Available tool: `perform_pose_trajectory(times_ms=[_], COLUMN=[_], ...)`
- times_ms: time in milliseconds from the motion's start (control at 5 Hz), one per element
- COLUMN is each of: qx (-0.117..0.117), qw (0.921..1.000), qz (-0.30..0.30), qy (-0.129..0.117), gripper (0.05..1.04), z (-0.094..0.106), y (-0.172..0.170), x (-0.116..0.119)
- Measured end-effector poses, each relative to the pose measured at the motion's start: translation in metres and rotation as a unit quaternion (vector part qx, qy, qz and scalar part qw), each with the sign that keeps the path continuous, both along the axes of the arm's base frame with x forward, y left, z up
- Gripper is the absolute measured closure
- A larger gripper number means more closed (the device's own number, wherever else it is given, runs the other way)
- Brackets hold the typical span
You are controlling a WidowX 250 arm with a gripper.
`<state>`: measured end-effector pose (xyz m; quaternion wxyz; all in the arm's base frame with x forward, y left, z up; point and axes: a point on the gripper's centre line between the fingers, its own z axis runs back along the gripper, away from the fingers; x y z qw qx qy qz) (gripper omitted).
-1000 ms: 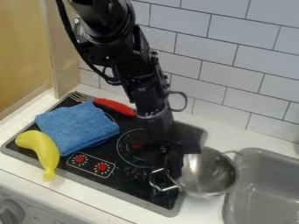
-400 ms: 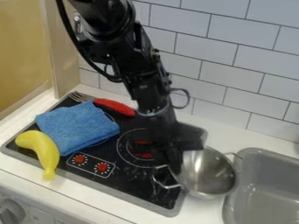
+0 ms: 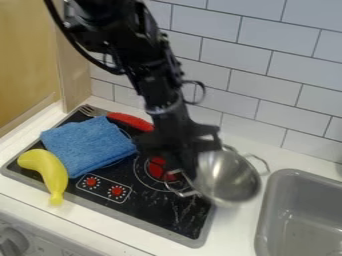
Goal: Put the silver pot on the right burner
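At the near left corner, a dark knob sits on a white front panel; just beyond it runs the white bench, with a grey sink let into it on the right. A black stove lies on the bench; a yellow banana straddles its front edge (the thin tip pokes out over the bench), and two red dials sit near that edge, to the right of the banana.

The silver pot is over the right edge of the stove, to the right of the right burner and not centred on it; it leans, mouth partly towards the camera, with one wire handle reaching over the burner's near side and the other pointing towards the sink (whether its base touches anything, I cannot tell). The black tool is clamped on the pot's left rim; its arm slants down from the top edge.

A folded blue cloth covers the stove's left part; behind it lie a long red object and a fork; a wooden panel stands at the left, and white tiles line the back.
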<state>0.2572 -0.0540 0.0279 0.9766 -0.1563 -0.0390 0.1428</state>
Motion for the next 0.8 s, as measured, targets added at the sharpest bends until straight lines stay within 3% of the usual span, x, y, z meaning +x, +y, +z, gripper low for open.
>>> perform_pose_trajectory(times_ms=[400, 600, 800], qx=[-0.028, -0.033, -0.035], qw=[0.9988, 0.9984, 0.9984], qz=[0.039, 0.042, 0.042], qy=[-0.006, -0.016, -0.009], gripper=[1.029, 1.029, 1.029], z=[0.015, 0.018, 0.010], y=[0.020, 0.024, 0.026], x=[0.029, 0.046, 0.054])
